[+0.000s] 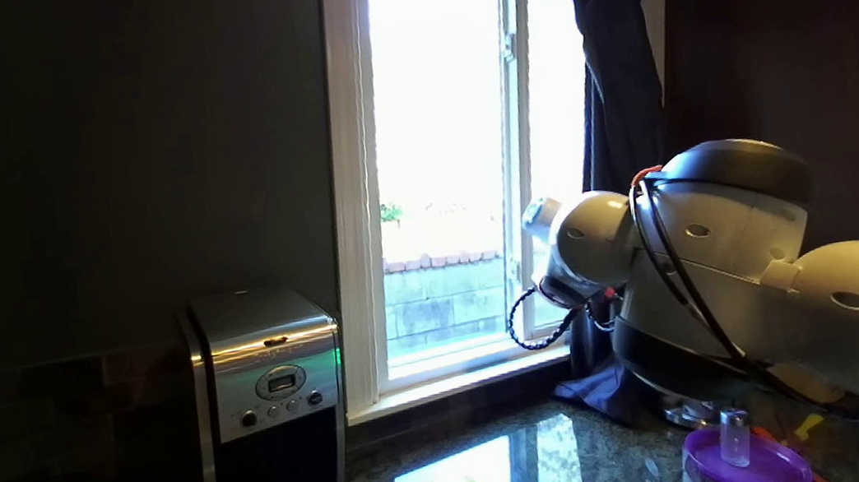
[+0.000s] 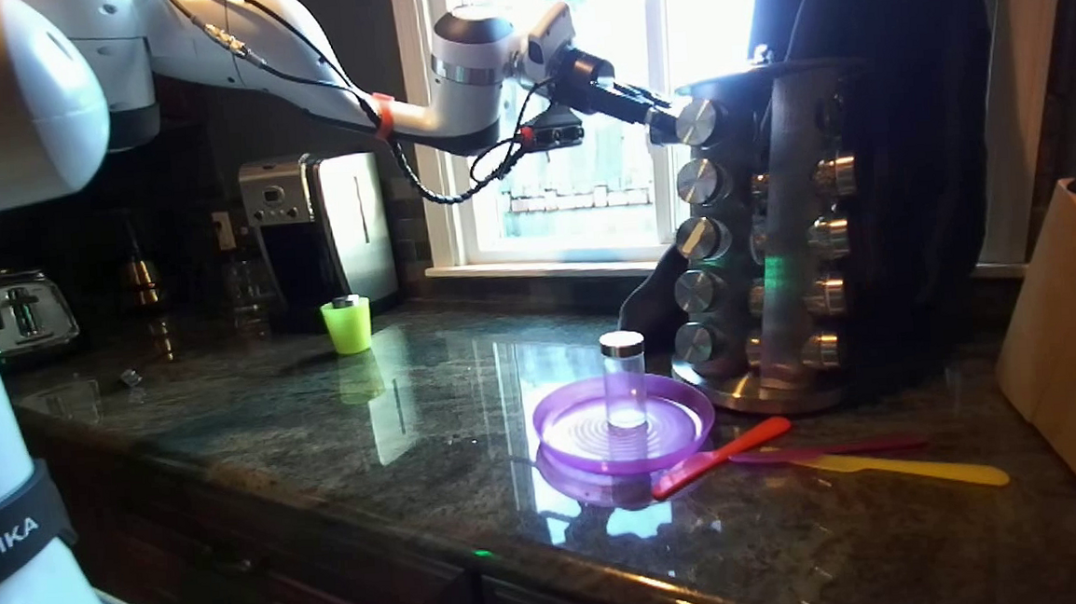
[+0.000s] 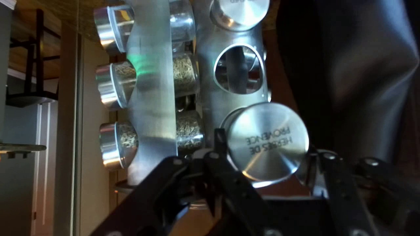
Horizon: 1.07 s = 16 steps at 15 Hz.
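Meanwhile, at left from where I stand, a lime-green cup (image 2: 346,332) near the coffee maker (image 2: 320,227) holds a shiny-capped object (image 2: 345,301). Midway along the table (image 2: 255,413), a clear jar (image 2: 624,385), apparently empty, stands upright on a purple plate (image 2: 641,465). Farther right, black fingers (image 3: 220,141) are closed around a spice jar (image 3: 268,144) at its lid, marked "Herbes de Provence," top row of a steel rack (image 2: 791,230). It should prove light, stiff and perhaps breakable, its polished lid slippery; the lid's opposite sides look the place to hold. Rightmost, neighboring jars (image 2: 830,237) contain dried herbs, the wrist view shows.
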Each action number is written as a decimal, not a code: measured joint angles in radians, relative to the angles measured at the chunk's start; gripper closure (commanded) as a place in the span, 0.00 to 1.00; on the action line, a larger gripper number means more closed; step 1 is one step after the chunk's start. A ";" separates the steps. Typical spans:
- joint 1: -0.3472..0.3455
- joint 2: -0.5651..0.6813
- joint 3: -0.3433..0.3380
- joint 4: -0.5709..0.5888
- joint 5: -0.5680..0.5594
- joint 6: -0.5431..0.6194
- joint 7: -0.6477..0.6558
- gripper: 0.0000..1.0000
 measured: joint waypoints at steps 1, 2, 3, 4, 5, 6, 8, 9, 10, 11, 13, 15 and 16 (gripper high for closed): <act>0.000 0.011 0.010 -0.002 0.008 0.009 -0.020 0.76; -0.003 0.023 0.018 -0.004 0.014 0.018 -0.041 0.76; -0.006 0.033 0.023 -0.006 0.016 0.018 -0.058 0.76; -0.007 0.043 0.024 -0.006 0.017 0.018 -0.075 0.76; -0.008 0.053 0.025 -0.007 0.017 0.018 -0.085 0.76; -0.008 0.062 0.026 -0.008 0.018 0.018 -0.096 0.76; -0.007 0.077 0.028 -0.010 0.018 0.018 -0.113 0.76; -0.007 0.084 0.028 -0.011 0.018 0.018 -0.119 0.76; -0.007 0.090 0.029 -0.012 0.018 0.018 -0.124 0.76; -0.007 0.095 0.029 -0.012 0.018 0.018 -0.126 0.76; -0.007 0.101 0.029 -0.013 0.018 0.017 -0.125 0.76; -0.008 0.103 0.028 -0.013 0.020 0.015 -0.115 0.76; -0.009 0.103 0.026 -0.013 0.020 0.012 -0.110 0.76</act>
